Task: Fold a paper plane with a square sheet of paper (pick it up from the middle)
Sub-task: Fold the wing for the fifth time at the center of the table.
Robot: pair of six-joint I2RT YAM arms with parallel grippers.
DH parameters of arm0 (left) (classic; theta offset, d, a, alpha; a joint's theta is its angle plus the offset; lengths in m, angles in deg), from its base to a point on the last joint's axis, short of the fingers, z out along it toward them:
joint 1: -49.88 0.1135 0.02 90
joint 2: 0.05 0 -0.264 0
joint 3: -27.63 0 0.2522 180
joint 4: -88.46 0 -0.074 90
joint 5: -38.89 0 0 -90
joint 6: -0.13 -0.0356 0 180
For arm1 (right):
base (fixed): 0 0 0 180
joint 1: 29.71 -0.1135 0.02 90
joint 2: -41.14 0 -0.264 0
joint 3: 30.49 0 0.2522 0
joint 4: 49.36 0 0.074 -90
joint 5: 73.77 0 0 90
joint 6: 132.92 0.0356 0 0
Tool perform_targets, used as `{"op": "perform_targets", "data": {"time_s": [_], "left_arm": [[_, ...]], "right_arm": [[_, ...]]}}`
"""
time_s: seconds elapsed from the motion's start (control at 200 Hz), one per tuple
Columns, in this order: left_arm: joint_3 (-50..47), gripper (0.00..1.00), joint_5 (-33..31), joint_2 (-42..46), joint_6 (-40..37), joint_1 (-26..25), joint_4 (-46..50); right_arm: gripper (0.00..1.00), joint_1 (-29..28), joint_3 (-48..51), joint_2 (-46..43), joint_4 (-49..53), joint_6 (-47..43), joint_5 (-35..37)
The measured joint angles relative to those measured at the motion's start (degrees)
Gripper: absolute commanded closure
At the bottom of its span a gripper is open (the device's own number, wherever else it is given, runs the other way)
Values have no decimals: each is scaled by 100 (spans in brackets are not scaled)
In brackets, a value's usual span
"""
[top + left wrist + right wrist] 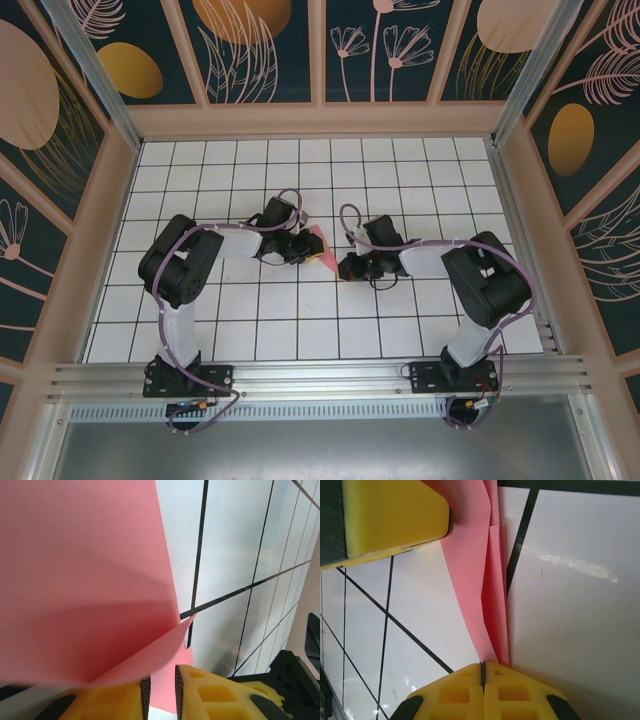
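I have the left gripper (160,682) partly open at the folded pink paper (75,580) at the middle of the bench (400,170). The right gripper (482,666) is pressed together, tips touching the paper's narrow end. I can't tell if any paper is caught there. The grippers sit close, facing each other.

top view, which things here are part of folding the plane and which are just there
Part of the job: pink paper, partly folded; left pincer, partly open at it; right pincer, shut at its edge.
Just there: tiled table; patterned walls; metal rail at the near edge.
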Motion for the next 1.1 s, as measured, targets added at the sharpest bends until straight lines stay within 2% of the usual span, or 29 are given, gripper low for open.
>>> {"op": "perform_targets", "data": {"time_s": [0.235, 0.39, 0.806, 0.931, 1.101], "left_arm": [[144, 75, -4, -57, -11, -2, 236], [205, 76, -4, -79, -52, -2, 343], [280, 75, 7, -94, -140, -2, 468], [280, 73, 81, -79, -291, -2, 444], [166, 71, 72, -24, -658, 9, -42]], "right_arm": [[93, 0, 234, -302, 201, 7, 7], [92, 0, 260, -343, 267, 20, 22], [98, 7, 391, -426, 212, 98, 42], [98, 17, 391, -407, 192, 149, 31], [99, 37, 348, -352, 195, 221, -31]]}}
